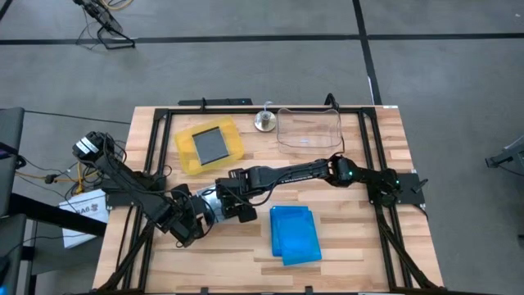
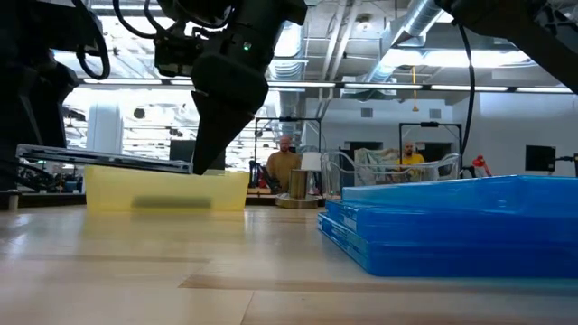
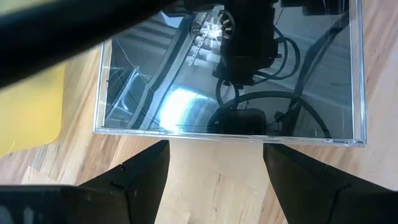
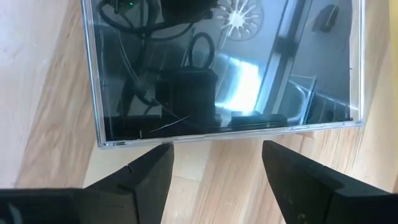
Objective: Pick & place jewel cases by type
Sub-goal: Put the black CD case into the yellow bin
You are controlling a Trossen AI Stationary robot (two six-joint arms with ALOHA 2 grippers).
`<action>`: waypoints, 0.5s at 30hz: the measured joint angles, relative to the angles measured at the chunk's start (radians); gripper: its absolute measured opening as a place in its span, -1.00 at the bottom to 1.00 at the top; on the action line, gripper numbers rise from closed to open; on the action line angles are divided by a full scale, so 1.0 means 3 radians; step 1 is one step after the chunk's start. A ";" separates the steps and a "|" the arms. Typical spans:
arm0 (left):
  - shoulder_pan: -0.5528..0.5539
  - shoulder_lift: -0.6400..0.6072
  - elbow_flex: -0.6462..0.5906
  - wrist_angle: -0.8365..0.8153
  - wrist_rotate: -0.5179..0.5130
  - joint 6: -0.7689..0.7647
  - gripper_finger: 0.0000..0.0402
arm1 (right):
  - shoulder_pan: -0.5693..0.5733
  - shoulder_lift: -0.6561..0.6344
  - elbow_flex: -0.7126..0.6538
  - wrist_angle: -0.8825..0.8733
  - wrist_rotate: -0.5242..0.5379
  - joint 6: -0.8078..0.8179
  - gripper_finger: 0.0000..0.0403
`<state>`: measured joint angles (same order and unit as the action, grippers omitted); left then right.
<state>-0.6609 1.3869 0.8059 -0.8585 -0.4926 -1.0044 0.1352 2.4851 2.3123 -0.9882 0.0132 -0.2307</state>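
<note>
L claw (image 3: pixel 214 177) + R claw (image 4: pixel 214 171) both open, holding clear-grey case (image 3: pixel 230 68) between them above bench (image 1: pixel 360 238) | 1 grey case in yellow tray (image 1: pixel 211 145) | blue stack (image 1: pixel 295 233) unsorted, tub (image 1: pixel 309 129) empty | early.

Even, bright overhead light. The clear case (image 3: pixel 230 74) mirrors ceiling lamps as white glare in both wrist views. In the low view, the near blue cases (image 2: pixel 452 221) look soft and the far windows are blown out.
</note>
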 joint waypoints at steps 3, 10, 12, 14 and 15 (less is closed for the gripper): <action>0.0000 0.0000 0.0000 0.0000 0.0000 -0.0001 0.29 | 0.0000 0.0000 0.0000 0.0001 -0.0003 -0.0019 0.19; 0.0000 0.0001 -0.0001 -0.0003 -0.0002 -0.0001 0.29 | 0.0005 0.0000 0.0000 0.0000 -0.0023 -0.0020 0.19; 0.0000 0.0001 -0.0003 -0.0003 -0.0002 -0.0001 0.29 | 0.0005 0.0000 0.0000 0.0000 -0.0028 -0.0020 0.19; 0.0000 0.0001 -0.0003 -0.0003 -0.0004 -0.0002 0.29 | 0.0005 0.0000 0.0000 -0.0001 -0.0039 -0.0020 0.19; 0.0000 0.0001 -0.0003 -0.0004 -0.0004 -0.0002 0.29 | 0.0006 0.0000 0.0000 -0.0001 -0.0040 -0.0020 0.19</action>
<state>-0.6609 1.3872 0.8051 -0.8597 -0.4938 -1.0050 0.1371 2.4851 2.3123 -0.9886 0.0012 -0.2367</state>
